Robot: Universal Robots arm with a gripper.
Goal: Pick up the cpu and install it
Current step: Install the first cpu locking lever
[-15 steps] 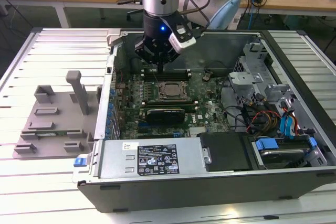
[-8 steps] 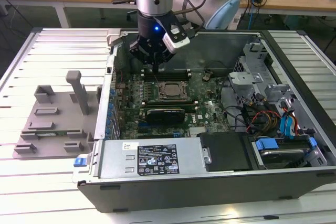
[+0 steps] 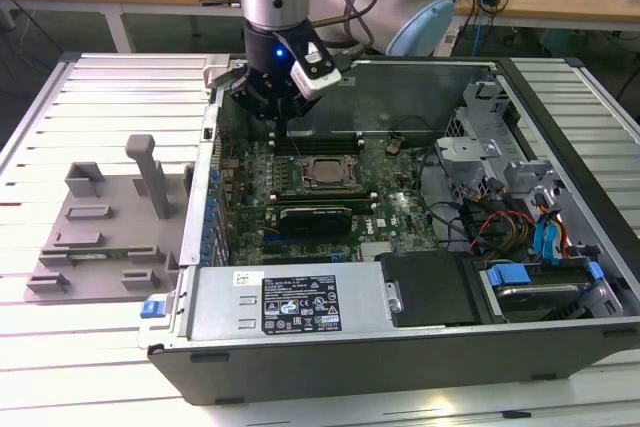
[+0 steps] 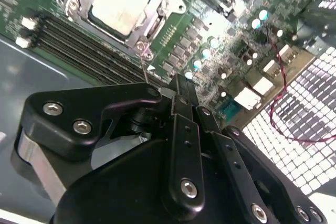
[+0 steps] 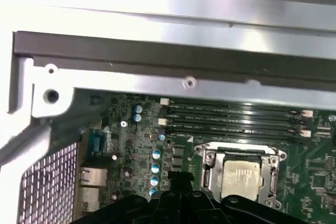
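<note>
The cpu (image 3: 322, 169) is a flat silvery square lying inside the metal socket frame (image 3: 300, 175) on the green motherboard of the open computer case. In both wrist views the cpu (image 4: 118, 1) (image 5: 240, 178) sits flat in that frame. My gripper (image 3: 280, 125) hangs over the board's far side, a short way from the socket and apart from the cpu. Its black fingers meet at the tip (image 4: 178, 85) (image 5: 176, 179) with nothing between them. A thin metal socket lever (image 4: 143, 69) stands up beside the tip.
A grey plastic tray (image 3: 100, 237) rests on the slatted table at the exterior view's left. Memory slots (image 5: 236, 121) run beside the socket, under the case's rear wall (image 5: 157, 85). A drive cage and cables (image 3: 510, 217) fill the case's right side.
</note>
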